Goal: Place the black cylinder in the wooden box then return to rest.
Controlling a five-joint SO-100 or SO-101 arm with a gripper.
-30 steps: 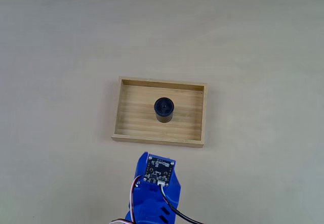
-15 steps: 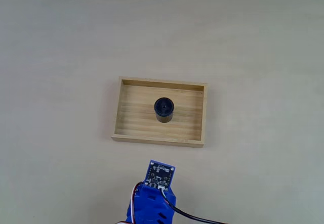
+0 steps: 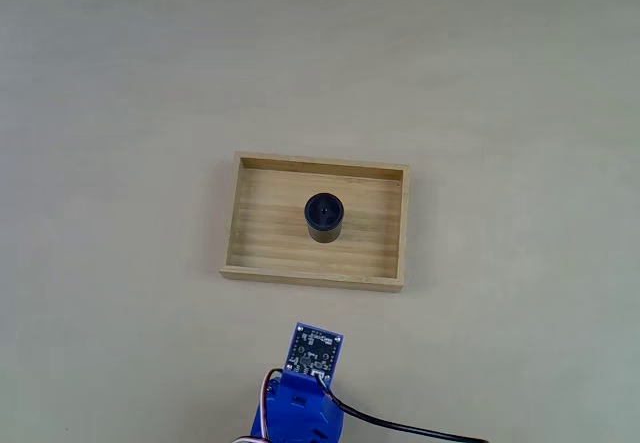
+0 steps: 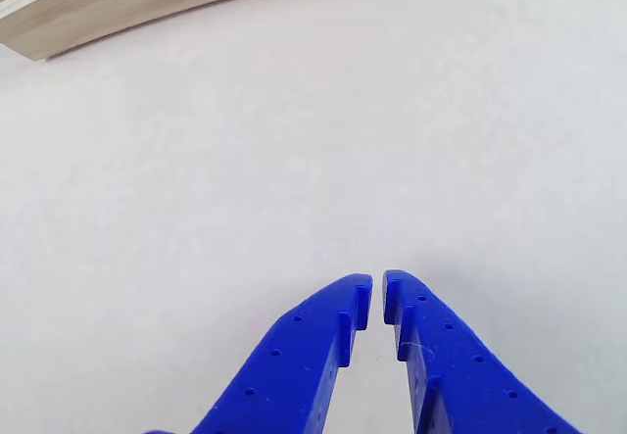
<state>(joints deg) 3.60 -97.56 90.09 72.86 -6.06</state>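
Matte black cylinder [image 3: 324, 217], with a dark round top and a small central dimple. Light honey wooden box [image 3: 246, 221], with straight lengthwise grain across the floor and paler wall edges. Pale beige tabletop [image 3: 500, 93], faintly mottled and plain. Bright blue hand [image 4: 377, 299], with rows of small dots along both fingers [image 4: 323, 341]. Dark circuit board [image 3: 315, 352] with tiny pale marks on the blue arm; red, white and black wires [image 3: 400, 427] beside it.

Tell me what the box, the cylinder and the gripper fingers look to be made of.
Wooden box: light, unpainted wood, possibly bamboo, with visible grain strips. Black cylinder: matte black, likely plastic or rubber; hard to tell. Gripper fingers: glossy blue plastic, probably 3D-printed.
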